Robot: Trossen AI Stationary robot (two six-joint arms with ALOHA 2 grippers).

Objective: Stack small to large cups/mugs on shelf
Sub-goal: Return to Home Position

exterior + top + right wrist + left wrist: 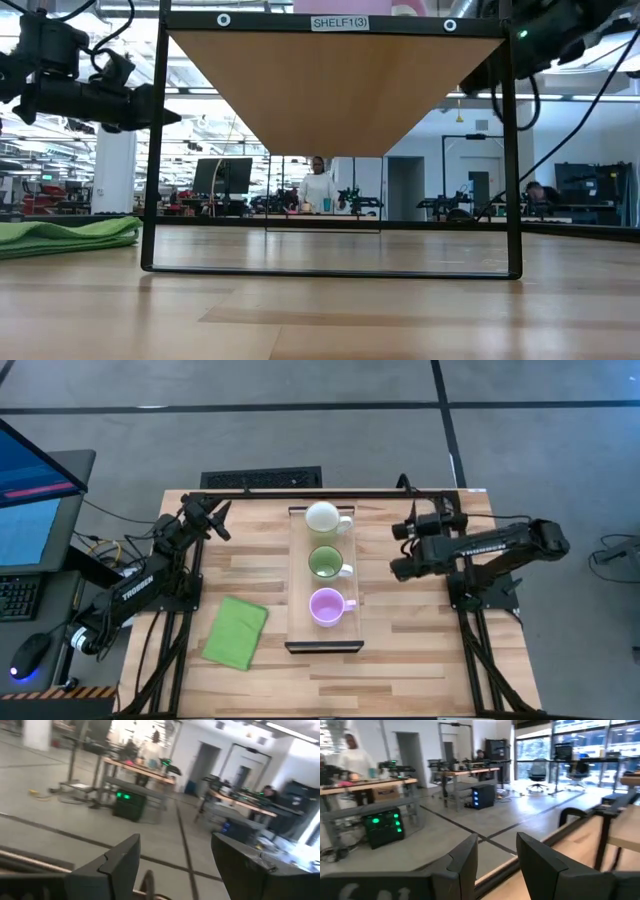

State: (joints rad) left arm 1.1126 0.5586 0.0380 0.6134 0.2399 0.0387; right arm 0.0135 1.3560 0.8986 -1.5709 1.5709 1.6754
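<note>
All three mugs stand in a row on the shelf (pixel 300 588), in the middle of the bench (pixel 420 655). The white mug (pixel 322 517) is at the far end, the green mug (pixel 325 562) is in the middle and the purple mug (pixel 327 606) is at the near end. None sits inside another. The left gripper (pixel 221 520) hangs over the far left part of the bench, a little way from the shelf. Its fingers (pixel 465 857) are apart and hold nothing. The right gripper (pixel 402 531) hangs on the right side, near the white and green mugs. Its fingers (pixel 122 857) are wide apart and empty too. The job looks almost done, so the danger now is a bump. Each mug's handle sticks out to the right, toward the right arm. If that arm swings in or dips low as it pulls away, it could hit a handle and spin a mug or push it off the shelf. It could also knock the shelf itself, and then all three mugs would shake. The left arm has more room, but a low swing could catch the shelf's dark far end. Going up first and then back looks safest.
</note>
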